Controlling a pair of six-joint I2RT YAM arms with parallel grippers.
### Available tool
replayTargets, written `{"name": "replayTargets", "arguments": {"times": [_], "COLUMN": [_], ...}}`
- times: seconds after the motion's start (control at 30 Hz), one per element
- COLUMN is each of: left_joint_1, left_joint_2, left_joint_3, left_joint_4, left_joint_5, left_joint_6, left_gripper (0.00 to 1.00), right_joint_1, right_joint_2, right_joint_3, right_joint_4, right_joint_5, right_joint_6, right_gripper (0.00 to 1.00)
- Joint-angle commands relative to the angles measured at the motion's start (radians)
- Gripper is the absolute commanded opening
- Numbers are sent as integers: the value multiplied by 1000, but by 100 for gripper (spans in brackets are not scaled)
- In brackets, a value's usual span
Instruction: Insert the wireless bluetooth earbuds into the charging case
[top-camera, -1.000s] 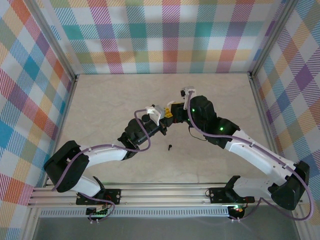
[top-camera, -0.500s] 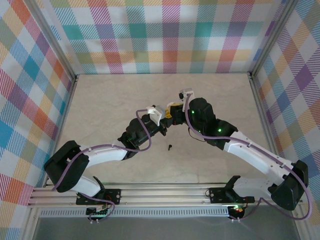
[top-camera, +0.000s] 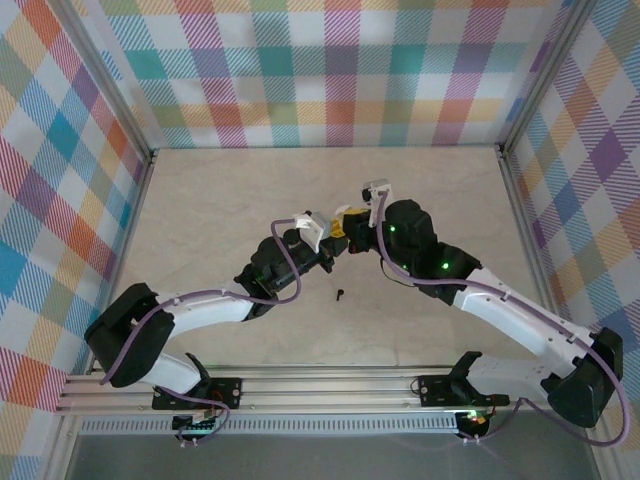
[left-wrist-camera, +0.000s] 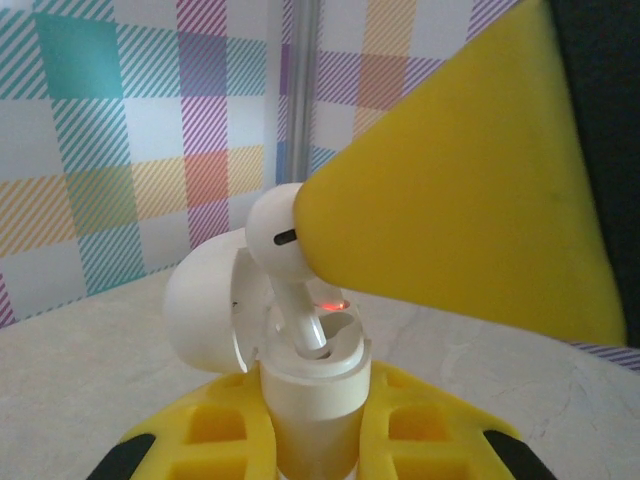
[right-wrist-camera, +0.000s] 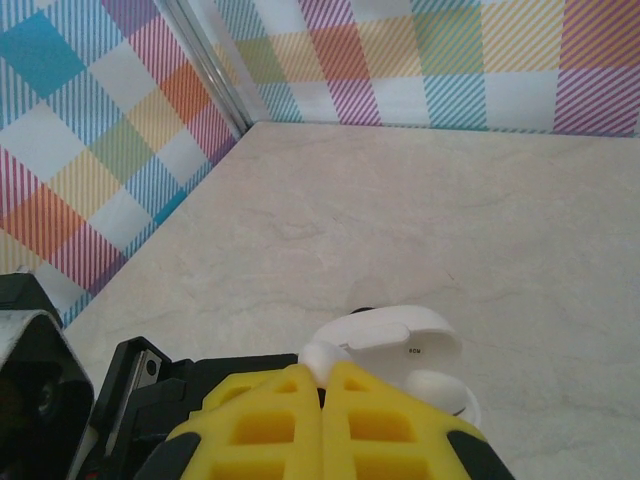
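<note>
Obstruction: your right tool (right-wrist-camera: 322, 385), fingers pinched together on white earbud (left-wrist-camera: 285, 245), blocks much of left wrist view. Earbud stem sits in mouth of charging case (left-wrist-camera: 310, 385), lid open, red light inside. Your left tool (left-wrist-camera: 315, 440) clamped on case body, over mid-counter (top-camera: 220, 200). Black earbud (top-camera: 340, 295) lies loose nearby, unmoved since a second ago. Plaid walls (top-camera: 330, 70) surround.

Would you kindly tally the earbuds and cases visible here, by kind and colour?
white earbud: 1
black earbud: 1
white case: 1
Total: 3
</note>
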Motion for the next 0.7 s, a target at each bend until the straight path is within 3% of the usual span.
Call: {"name": "replayTargets", "arguments": {"times": [0.0, 0.27, 0.67], "left_joint_1": [-15, -15, -16], "left_joint_2": [-56, -98, -120], "left_joint_3": [13, 1, -25], "left_joint_4": [116, 70, 60], "left_joint_5": [32, 98, 68], "left_joint_6": [27, 59, 96], "left_gripper": [0, 0, 0], "right_joint_1": [6, -4, -5], "right_joint_2": [-4, 2, -42], "right_joint_3": [11, 80, 95], "right_joint_4": [-94, -166, -127], "right_joint_5": [-81, -150, -204], "right_joint_6": [-33, -65, -54], "right_gripper": [0, 0, 0]}}
